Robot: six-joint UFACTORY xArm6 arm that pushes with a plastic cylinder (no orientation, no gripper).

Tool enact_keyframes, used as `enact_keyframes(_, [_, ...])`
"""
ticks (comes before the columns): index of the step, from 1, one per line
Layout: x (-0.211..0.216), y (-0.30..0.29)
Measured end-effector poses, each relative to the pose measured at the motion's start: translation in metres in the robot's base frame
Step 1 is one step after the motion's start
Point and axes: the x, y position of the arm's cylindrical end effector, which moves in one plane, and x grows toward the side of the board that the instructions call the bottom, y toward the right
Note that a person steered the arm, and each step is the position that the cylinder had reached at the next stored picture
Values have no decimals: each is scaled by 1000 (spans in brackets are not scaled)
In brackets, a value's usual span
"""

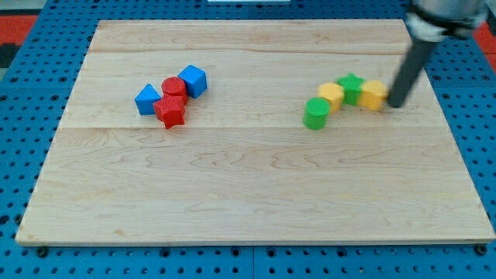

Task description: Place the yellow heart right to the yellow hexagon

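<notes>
Upper right of frame: yellow heart point(374, 94) sits w/ my tip point(396, 105) touching its right edge. No fingers, just rod. Yellow hexagon point(332, 94) lies left, beyond green block point(352, 87). Heart prob light, rigid, slippery; push low, centred.

Board point(256, 178): pale, smooth, matt wood grain; blue pegboard point(31, 85) beneath looks perforated plastic; rod point(409, 70) matt dark.

The rod point(411, 66) runs off the view's top, and my tip point(397, 105) hides the yellow block's point(374, 94) right edge
</notes>
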Motion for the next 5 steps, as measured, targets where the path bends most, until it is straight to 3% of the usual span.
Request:
enact_keyframes(1, [-29,-125])
enact_keyframes(2, [-33,-148])
enact_keyframes(3, [-13,-109])
enact_keyframes(4, [-15,-21])
enact_keyframes(5, [-33,-5])
